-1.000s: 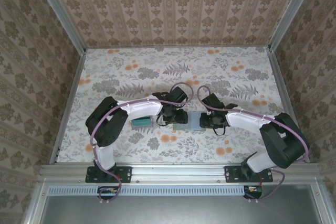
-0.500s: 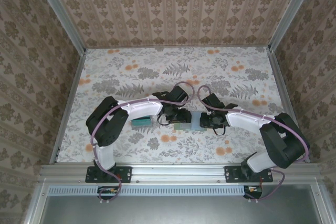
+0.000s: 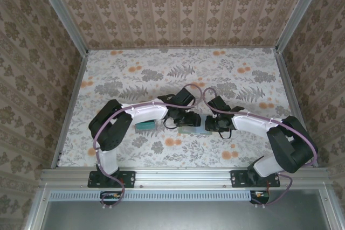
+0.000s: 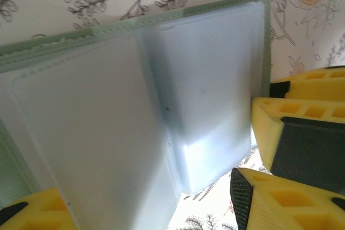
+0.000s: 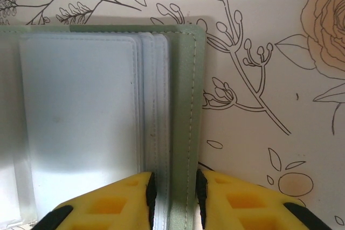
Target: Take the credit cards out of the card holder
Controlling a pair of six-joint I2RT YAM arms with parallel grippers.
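The card holder (image 3: 195, 129) lies open between my two grippers, grey-green with clear bluish sleeves (image 4: 205, 90). My right gripper (image 5: 172, 187) is part open over the holder's right edge (image 5: 186, 106), with the green cover and sleeve edges between its pads. The right gripper's yellow fingers (image 4: 302, 144) also appear in the left wrist view. My left gripper (image 4: 135, 208) stands open low over the holder, a sleeve page reaching between its jaws; its right fingertip (image 4: 253, 197) is clear of the sleeve. From above, the left gripper (image 3: 183, 123) and the right gripper (image 3: 208, 125) almost meet. The credit cards (image 3: 143, 126), teal on top, lie under the left arm.
The floral tabletop (image 3: 178, 74) is bordered by metal rails and patterned walls. Both forearms cross the near middle of the table, the left arm (image 3: 140, 112) over the card pile.
My left gripper has edged right, closer to the right gripper, and the holder now looks narrower from above. The right gripper has kept its place over the holder's edge.
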